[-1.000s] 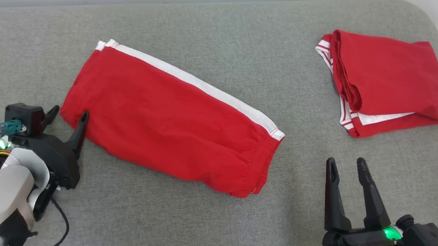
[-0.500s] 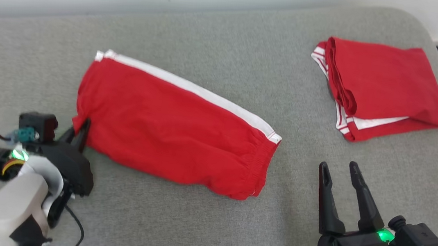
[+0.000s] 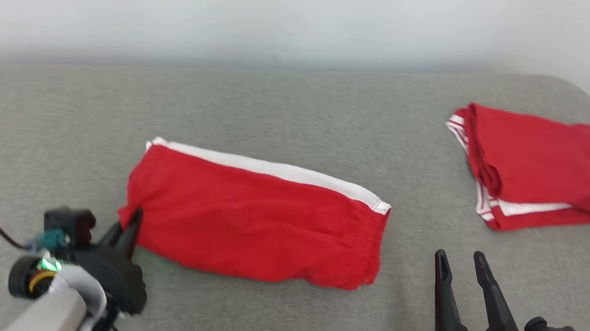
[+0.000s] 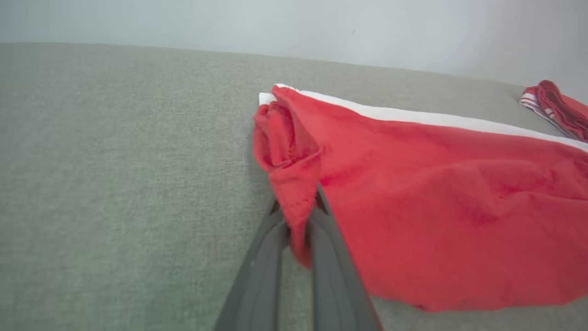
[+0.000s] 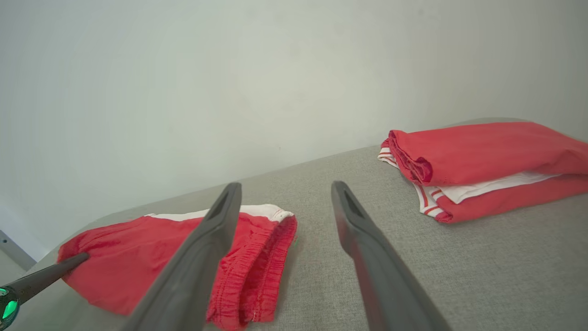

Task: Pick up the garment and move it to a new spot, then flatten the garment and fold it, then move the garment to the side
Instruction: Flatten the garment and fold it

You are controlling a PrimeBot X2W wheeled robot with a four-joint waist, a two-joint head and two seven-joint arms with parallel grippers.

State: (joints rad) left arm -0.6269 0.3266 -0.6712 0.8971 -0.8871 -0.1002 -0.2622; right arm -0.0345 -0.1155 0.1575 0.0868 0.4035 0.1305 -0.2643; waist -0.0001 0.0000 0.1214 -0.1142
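Note:
The garment (image 3: 255,222) is a pair of red shorts with a white side stripe, lying folded lengthwise mid-surface. My left gripper (image 3: 127,221) is at its near left corner, shut on the fabric. In the left wrist view the garment (image 4: 436,193) has that corner pinched and pulled up a little in the left gripper (image 4: 297,198). My right gripper (image 3: 461,262) stands open over bare cloth, right of the waistband end, touching nothing. In the right wrist view the right gripper (image 5: 285,186) has nothing between its fingers and the garment (image 5: 138,248) lies to the left.
A second red garment (image 3: 545,166), folded, lies at the back right near the rounded corner of the grey padded surface (image 3: 302,105). It also appears as the folded garment (image 5: 482,151) in the right wrist view. A pale wall runs behind.
My left gripper went from open around the garment's corner to shut on it, and the corner has bunched up. The head camera has tilted up, shifting the whole picture. The right gripper stays open.

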